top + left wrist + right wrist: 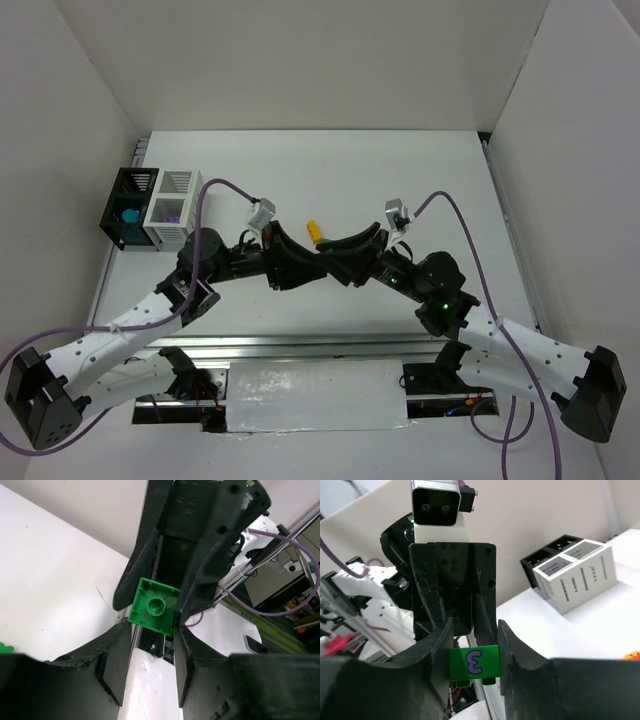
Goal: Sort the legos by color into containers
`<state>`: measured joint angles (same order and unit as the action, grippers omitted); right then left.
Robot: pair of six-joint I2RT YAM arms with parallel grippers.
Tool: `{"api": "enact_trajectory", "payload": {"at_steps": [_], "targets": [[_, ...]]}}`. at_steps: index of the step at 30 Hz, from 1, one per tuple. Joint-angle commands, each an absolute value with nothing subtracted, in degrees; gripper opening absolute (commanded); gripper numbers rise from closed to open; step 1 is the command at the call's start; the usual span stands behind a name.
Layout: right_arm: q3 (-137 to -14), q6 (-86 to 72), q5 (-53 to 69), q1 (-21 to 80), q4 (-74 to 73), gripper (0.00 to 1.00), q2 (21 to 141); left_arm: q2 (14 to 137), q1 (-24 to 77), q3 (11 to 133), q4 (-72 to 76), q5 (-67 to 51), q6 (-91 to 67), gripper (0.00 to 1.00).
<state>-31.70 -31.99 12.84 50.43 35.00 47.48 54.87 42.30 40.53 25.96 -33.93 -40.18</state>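
My right gripper (475, 647) is shut on a green lego (474, 664) with a purple "3" on its side, held above the table. In the left wrist view the same green lego (152, 607) sits in my left gripper (149, 642), whose fingertips are shut on its near edge. In the top view the left gripper (303, 265) and the right gripper (340, 260) meet tip to tip mid-table, hiding the green lego. A yellow-orange lego (315, 232) lies just behind them. The black container (122, 192) holds a teal lego (130, 213). The white container (178, 226) holds a purple lego (170, 212).
The two containers stand together at the far left, also seen in the right wrist view as black (555, 550) and white (580, 575). An orange piece (632, 655) shows at the right edge. A green piece (5, 647) lies on the table at the left edge. White walls enclose the table.
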Motion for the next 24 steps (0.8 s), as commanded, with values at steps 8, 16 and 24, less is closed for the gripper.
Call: {"api": "enact_trajectory", "payload": {"at_steps": [8, 16, 24], "targets": [[-30.9, -26.9, 14.3, 49.8, 34.9, 0.00, 49.0, 52.7, 42.7, 40.5, 35.2, -37.9, -38.7, 0.00], [-30.6, -27.4, 12.7, 49.8, 34.4, 0.28, 48.0, 52.3, 42.7, 41.0, 33.2, -37.7, -37.4, 0.00], [-29.0, -29.0, 14.9, 49.7, 37.4, 0.00, 47.5, 53.8, 42.7, 41.9, 31.5, -38.0, -37.4, 0.10]]}}
